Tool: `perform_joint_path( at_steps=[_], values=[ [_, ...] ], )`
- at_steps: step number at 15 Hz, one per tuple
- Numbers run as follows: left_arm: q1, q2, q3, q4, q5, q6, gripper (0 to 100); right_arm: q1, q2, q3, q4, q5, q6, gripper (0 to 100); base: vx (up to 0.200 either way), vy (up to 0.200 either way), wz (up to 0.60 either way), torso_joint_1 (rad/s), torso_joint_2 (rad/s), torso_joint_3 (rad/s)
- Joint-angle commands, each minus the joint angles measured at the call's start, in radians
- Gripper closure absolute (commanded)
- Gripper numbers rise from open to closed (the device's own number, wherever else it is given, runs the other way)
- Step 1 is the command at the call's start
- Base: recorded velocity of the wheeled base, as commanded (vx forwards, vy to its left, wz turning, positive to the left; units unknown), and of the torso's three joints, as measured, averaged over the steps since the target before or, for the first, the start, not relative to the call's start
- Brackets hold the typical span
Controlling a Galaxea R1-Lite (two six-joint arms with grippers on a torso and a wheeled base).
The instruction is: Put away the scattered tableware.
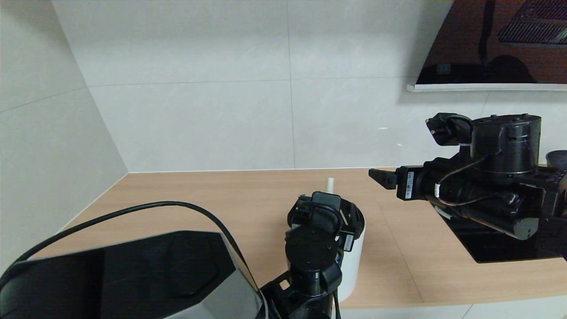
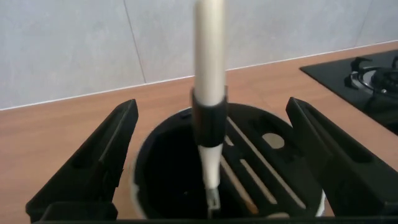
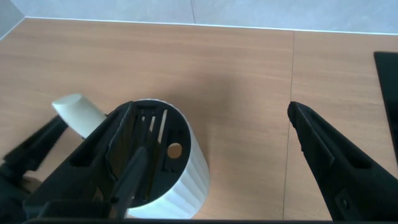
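White-handled utensil point(image 2: 208, 50) is stood in white holder point(image 1: 352, 266) near counter point(image 1: 199, 199) front edge, between spread, non-touching left gripper point(image 2: 211, 107) fingers. Right gripper point(image 3: 208, 115) is held spread over wood to the right

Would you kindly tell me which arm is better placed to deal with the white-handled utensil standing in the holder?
Left, probably: the left hand hangs right above the holder, open, straddling the upright utensil. The right hand, also open, is off to the side over the counter.
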Motion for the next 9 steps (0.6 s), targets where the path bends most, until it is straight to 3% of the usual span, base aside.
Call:
perform_joint_path(
  at_steps=[1, 5, 7, 9],
  values=[
    [0.001, -0.057, 0.047, -0.001, -0.016, 0.0, 0, 0.0, -0.001, 0.001, -0.001, 0.0, 0.0, 0, 0.0, 0.0, 0.0, 0.0, 0.0, 0.0],
    [0.006, -0.278, 0.172, 0.0, -0.078, -0.003, 0, 0.0, -0.016, 0.001, -0.001, 0.0, 0.0, 0, 0.0, 0.0, 0.0, 0.0, 0.0, 0.0],
    [0.024, -0.403, 0.258, 0.008, -0.196, -0.021, 0, -0.001, -0.033, 0.003, -0.001, -0.005, -0.002, 0, 0.0, 0.0, 0.0, 0.0, 0.0, 0.0],
    [0.035, -0.562, 0.341, 0.022, -0.319, -0.009, 0, -0.03, -0.084, 0.009, 0.001, 0.0, -0.006, 0, 0.0, 0.0, 0.0, 0.0, 0.0, 0.0]
  ],
)
